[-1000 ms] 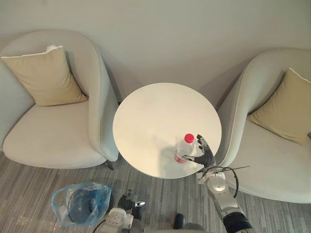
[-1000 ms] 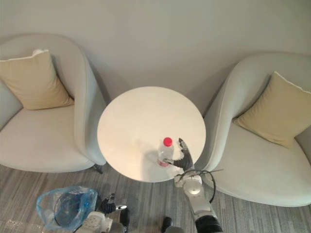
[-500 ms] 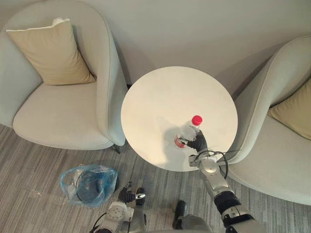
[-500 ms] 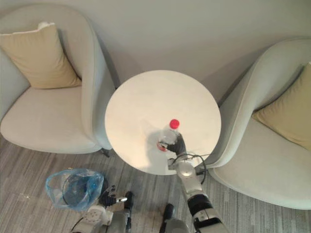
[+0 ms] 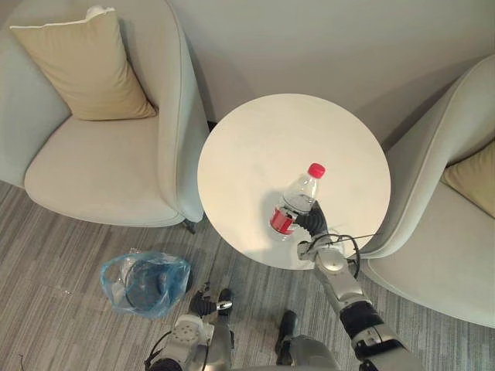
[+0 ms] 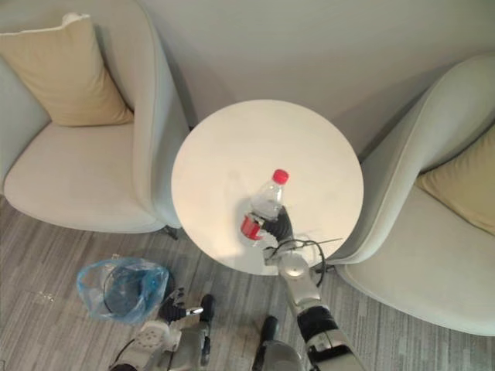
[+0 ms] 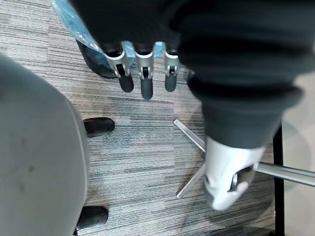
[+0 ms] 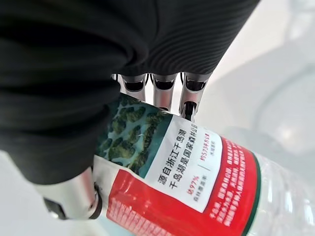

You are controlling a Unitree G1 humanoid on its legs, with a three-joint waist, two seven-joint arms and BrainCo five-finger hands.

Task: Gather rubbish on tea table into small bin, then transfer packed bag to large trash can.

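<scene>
I have two pale armchairs in view, the left armchair (image 5: 100, 170) and the right armchair (image 5: 441, 255), each with a tan cushion: one (image 5: 85, 69) on the left seat, one (image 5: 473, 178) on the right. Between them stands the round white worktop (image 5: 255, 139). On the striped carpet near the worktop's left side sits the small bin (image 5: 143, 284), lined with a blue bag (image 5: 174, 274) that lies open at the top.

The clear bottle (image 5: 296, 202), with its red cap and red label, is over the near part of the worktop, tilted with its cap pointing away from me. My right hand (image 5: 312, 222) has its fingers (image 8: 189, 105) and thumb wrapped round the label end. I cannot tell whether the base is clear of the surface.

My left hand (image 7: 146, 73) hangs low over the carpet beside the bin, fingers loosely straight and holding nothing.
</scene>
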